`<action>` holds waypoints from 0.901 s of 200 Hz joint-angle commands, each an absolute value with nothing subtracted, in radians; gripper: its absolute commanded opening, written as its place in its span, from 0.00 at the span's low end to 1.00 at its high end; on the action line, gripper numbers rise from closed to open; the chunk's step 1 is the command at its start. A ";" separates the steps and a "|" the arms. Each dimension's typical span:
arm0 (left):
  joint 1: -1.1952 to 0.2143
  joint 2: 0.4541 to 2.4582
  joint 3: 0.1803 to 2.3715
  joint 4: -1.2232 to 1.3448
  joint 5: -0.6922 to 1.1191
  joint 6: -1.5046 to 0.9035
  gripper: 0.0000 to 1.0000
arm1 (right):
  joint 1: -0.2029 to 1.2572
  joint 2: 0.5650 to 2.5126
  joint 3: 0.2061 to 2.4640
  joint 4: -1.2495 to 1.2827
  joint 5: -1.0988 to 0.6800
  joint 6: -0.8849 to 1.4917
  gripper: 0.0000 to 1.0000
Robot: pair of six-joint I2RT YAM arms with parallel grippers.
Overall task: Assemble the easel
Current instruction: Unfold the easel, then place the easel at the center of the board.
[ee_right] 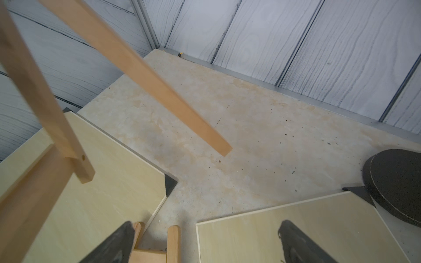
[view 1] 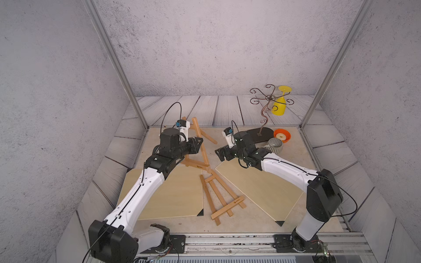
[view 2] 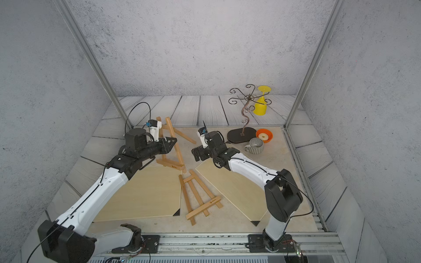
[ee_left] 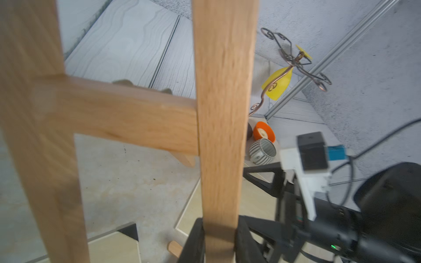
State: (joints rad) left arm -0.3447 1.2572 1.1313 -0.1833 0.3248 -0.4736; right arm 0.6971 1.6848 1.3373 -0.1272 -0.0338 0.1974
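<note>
A small wooden easel (view 1: 196, 127) is held upright in the air at the back left in both top views, its rear leg (view 1: 208, 137) splayed toward the right. My left gripper (view 1: 199, 142) is shut on one front leg; in the left wrist view the black fingers (ee_left: 243, 241) clamp that leg (ee_left: 223, 113) from both sides. A second easel (view 1: 219, 195) lies flat in the middle, between two boards. My right gripper (view 1: 219, 154) hovers open to the right of the upright easel, holding nothing. The right wrist view shows the flat easel's top (ee_right: 174, 241) between the wide-open gripper (ee_right: 205, 230) fingers.
Two pale plywood boards (view 1: 173, 193) (view 1: 259, 189) lie flat on either side of the flat easel. At the back right stand a wire stand (view 1: 265, 109) on a dark oval base, a yellow goblet (view 1: 279, 104), an orange bowl (view 1: 282, 134) and a grey striped mug (view 1: 274, 145).
</note>
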 commanded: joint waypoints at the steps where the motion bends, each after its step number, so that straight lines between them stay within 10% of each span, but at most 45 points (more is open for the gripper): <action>1: -0.352 1.334 1.198 -0.059 0.217 -0.401 0.00 | 0.676 1.580 1.329 -0.161 -0.021 0.254 0.99; 180: -0.356 2.079 1.717 0.131 -0.119 -0.323 0.00 | 0.605 1.486 1.246 -0.232 0.035 0.336 0.99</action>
State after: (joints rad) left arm -0.3500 2.0666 1.6512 0.0532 -0.0990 -0.2924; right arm 0.6140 1.5211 1.2495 -0.2138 0.0132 0.3305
